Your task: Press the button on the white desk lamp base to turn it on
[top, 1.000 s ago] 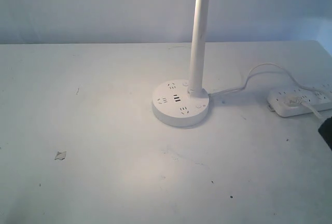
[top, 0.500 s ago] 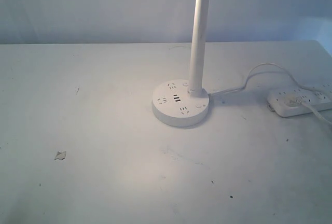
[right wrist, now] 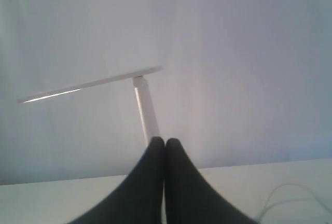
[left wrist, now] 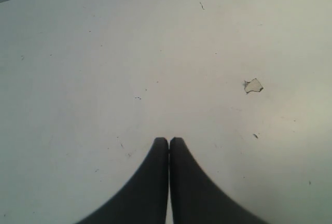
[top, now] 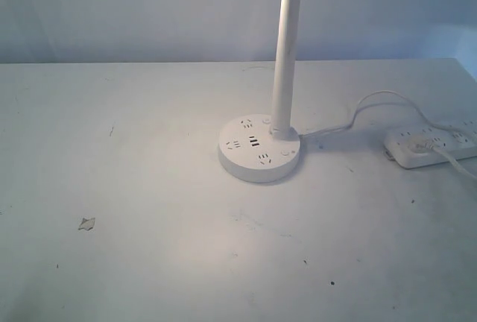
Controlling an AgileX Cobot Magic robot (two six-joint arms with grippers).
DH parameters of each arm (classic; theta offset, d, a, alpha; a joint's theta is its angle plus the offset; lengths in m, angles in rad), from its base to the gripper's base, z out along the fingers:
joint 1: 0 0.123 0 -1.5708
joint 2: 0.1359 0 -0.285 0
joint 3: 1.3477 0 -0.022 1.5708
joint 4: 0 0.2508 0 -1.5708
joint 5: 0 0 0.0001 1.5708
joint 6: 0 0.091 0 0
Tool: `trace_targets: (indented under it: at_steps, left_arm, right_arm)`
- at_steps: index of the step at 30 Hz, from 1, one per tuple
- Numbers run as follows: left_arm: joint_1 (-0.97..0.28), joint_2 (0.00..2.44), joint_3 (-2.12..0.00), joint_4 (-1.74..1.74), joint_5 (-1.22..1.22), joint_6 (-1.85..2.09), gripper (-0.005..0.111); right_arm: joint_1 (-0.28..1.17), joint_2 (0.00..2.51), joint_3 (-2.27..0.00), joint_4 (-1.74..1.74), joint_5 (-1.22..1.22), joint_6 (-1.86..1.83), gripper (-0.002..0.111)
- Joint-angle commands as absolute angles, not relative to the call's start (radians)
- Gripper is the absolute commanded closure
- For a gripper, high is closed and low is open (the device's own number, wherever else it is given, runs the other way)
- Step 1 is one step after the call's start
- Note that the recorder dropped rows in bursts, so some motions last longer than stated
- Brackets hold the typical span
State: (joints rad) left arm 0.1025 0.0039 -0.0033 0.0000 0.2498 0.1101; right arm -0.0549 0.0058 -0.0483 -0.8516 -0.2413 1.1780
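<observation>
One white desk lamp base (top: 259,149) sits near the middle of the table (top: 134,158), with dark sockets on top and a slim stem (top: 284,54) rising from its far side. A cable (top: 358,109) loops from it toward the power strip (top: 436,145) at the right. The left gripper (left wrist: 169,142) hangs over the tabletop near a small scrap (left wrist: 253,85), and the right gripper (right wrist: 165,143) faces the stem. Both have their fingers pressed together, holding nothing.

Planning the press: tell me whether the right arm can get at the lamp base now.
Probably yes: the lamp base stands alone, the power strip lies aside, and the shut right gripper faces the stem unobstructed.
</observation>
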Motion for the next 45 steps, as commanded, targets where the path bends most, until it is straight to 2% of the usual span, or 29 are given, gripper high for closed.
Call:
trace_targets:
  at_steps: [1, 18, 21, 25, 26, 28, 32, 45]
  left_arm:
    - [0.094, 0.000, 0.000, -0.006, 0.245, 0.109, 0.107]
    - [0.094, 0.000, 0.000, -0.006, 0.245, 0.109, 0.107]
    - [0.094, 0.000, 0.000, -0.006, 0.245, 0.109, 0.107]
    - [0.094, 0.000, 0.000, -0.006, 0.245, 0.109, 0.107]
    - [0.094, 0.000, 0.000, -0.006, 0.245, 0.109, 0.107]
    - [0.094, 0.000, 0.000, -0.006, 0.245, 0.109, 0.107]
    - [0.094, 0.000, 0.000, -0.006, 0.245, 0.109, 0.107]
    - [0.094, 0.000, 0.000, -0.006, 0.245, 0.109, 0.107]
  right_arm:
    - [-0.160, 0.000, -0.047, -0.855, -0.242, 1.181, 0.108]
    - [-0.170, 0.000, -0.046, -0.823, -0.197, 1.105, 0.108]
    - [-0.170, 0.000, -0.044, -0.605, -0.091, 0.869, 0.108]
    - [-0.170, 0.000, -0.029, -0.173, 0.113, 0.349, 0.108]
    - [-0.170, 0.000, -0.005, -0.016, 0.169, 0.105, 0.108]
    - [-0.170, 0.000, 0.000, 0.069, 0.186, -0.026, 0.108]
    - [-0.170, 0.000, 0.000, 0.000, 0.352, -0.028, 0.108]
    - [-0.170, 0.000, 0.000, 0.000, 0.358, 0.055, 0.108]
